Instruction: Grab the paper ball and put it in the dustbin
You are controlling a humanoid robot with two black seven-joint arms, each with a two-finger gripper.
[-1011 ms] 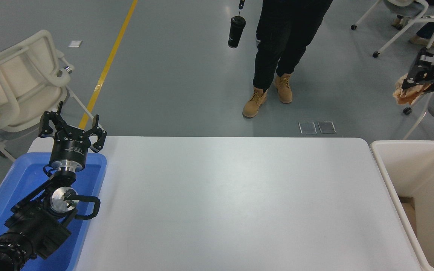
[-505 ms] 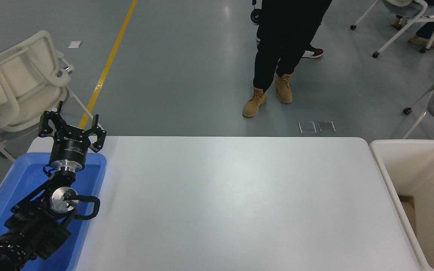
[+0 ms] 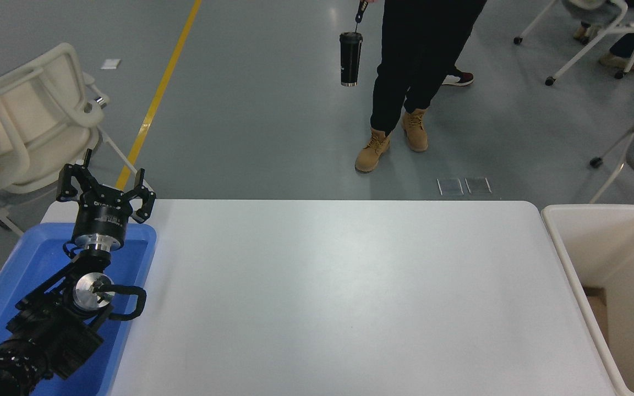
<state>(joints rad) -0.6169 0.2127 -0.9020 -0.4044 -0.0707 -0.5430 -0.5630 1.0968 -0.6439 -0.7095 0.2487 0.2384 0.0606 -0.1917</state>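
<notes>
The dustbin (image 3: 570,258) is a cream-white rectangular bin standing at the right end of the white table (image 3: 339,297), cut off by the picture's right edge. The paper ball is out of view. My left gripper (image 3: 105,179) is parked at the lower left above the blue tray, open, with nothing between its fingers. My right arm and its gripper do not show in the head view.
A shallow blue tray (image 3: 31,258) lies under my left arm at the table's left end. A person (image 3: 413,71) stands beyond the far edge, dangling a black tumbler (image 3: 350,58). A cream chair (image 3: 25,115) stands far left; wheeled chairs at the upper right.
My right gripper, shut on the paper ball above the bin's far side, moved off to the right and left the picture. The person's tumbler swung about. My left arm stayed still.
</notes>
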